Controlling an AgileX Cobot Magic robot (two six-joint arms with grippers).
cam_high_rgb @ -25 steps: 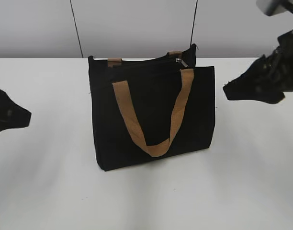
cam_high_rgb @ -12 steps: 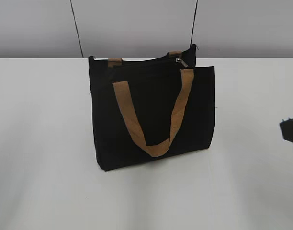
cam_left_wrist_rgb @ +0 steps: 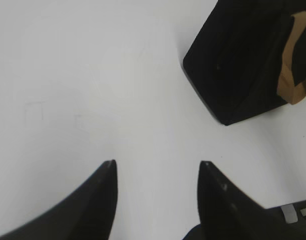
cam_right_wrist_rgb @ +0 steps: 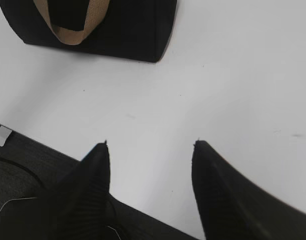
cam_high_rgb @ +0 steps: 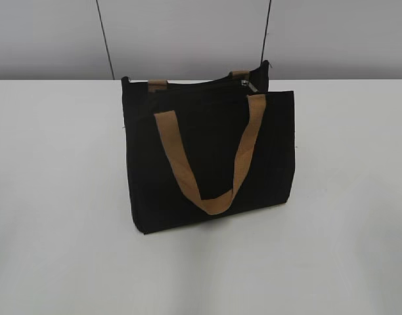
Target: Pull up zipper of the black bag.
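both grippers have left the exterior view, where a second ago they flanked the black bag. it stands upright at frame centre on the white table, tan handle draped down its front, zipper pull at the top edge, right of centre. left gripper and right gripper are spread apart, empty, above bare table.

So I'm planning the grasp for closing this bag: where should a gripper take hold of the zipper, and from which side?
Probably the small metal pull tab at the right end of the black bag top edge, approached from above. It hangs free of the fabric, while the tan handle droops down the front face, leaving the top clear.
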